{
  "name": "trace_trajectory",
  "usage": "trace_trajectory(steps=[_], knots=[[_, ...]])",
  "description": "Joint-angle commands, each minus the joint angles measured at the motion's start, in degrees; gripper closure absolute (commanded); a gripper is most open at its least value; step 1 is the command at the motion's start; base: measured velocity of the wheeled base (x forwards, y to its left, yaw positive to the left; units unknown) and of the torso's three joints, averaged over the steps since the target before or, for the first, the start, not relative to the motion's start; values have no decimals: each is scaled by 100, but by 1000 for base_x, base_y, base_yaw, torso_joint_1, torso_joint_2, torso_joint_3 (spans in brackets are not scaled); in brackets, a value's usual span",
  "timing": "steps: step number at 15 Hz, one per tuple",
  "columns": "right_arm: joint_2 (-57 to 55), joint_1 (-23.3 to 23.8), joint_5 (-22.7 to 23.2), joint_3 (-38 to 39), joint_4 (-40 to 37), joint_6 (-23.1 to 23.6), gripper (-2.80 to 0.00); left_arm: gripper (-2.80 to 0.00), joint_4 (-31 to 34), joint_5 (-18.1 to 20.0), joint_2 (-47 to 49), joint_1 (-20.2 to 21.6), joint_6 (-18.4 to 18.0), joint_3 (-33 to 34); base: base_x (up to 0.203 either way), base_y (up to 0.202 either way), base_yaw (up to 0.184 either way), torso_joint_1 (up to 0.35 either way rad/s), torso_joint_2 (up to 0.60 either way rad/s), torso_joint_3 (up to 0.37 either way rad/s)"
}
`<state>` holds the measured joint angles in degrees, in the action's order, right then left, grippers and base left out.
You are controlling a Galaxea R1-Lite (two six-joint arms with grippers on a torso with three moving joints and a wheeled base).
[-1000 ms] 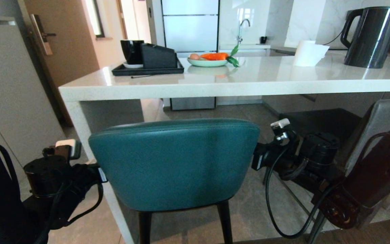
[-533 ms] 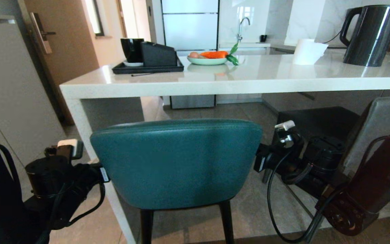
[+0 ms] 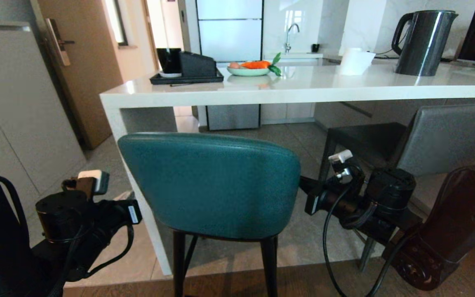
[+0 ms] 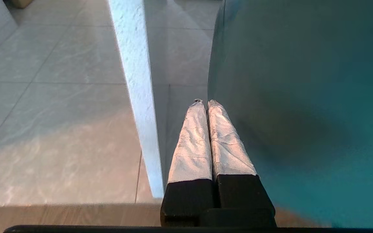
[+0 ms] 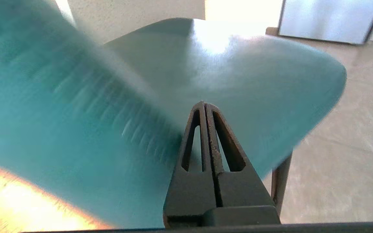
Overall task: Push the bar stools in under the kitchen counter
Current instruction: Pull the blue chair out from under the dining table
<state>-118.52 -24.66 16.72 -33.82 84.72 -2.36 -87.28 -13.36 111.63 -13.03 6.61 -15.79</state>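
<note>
The teal stool (image 3: 210, 185) stands on the floor at the left corner of the kitchen counter (image 3: 262, 93), its back below the tabletop edge and its seat hidden behind that back. The left gripper (image 4: 205, 105), fingers pressed shut and empty, lies against the back's left side; the right gripper (image 5: 205, 106), also shut, sits at its right side, tips sharp against the blurred teal. The grey stool (image 3: 439, 140) is partly under the tabletop, half hidden by the right arm.

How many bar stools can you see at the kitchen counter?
2. The teal stool stands by the counter's left end, between both grippers; the grey stool is at the right, its seat under the counter. Others may be out of view.
</note>
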Motion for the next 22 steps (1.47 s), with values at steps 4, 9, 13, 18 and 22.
trace_trajectory(steps=[4, 9, 13, 18, 22], knots=[[-22, 90, -20, 7, 53, -1, 0, 0, -38, -44, -15, -73, -2, -21, -150, 0, -1, 0, 5, 5], [-31, 242, -20, 51, 62, -10, 0, 0, -38, 74, 305, 175, 34, -536, 0, 0, 0, 0, 0, 0], [-31, 329, -14, 69, 62, -10, 0, 0, -38, 1835, 806, 956, 31, -1336, 0, 0, 0, 0, 0, 0], [-48, 479, -11, 104, 62, -10, 0, 0, -38, 2793, 1337, 1206, 18, -2022, 0, 0, 0, 0, 0, 0], [-49, 479, -11, 147, 62, -10, 0, 0, -38, 2854, 1861, 1167, -57, -2848, 0, 0, 0, 0, 0, 0]])
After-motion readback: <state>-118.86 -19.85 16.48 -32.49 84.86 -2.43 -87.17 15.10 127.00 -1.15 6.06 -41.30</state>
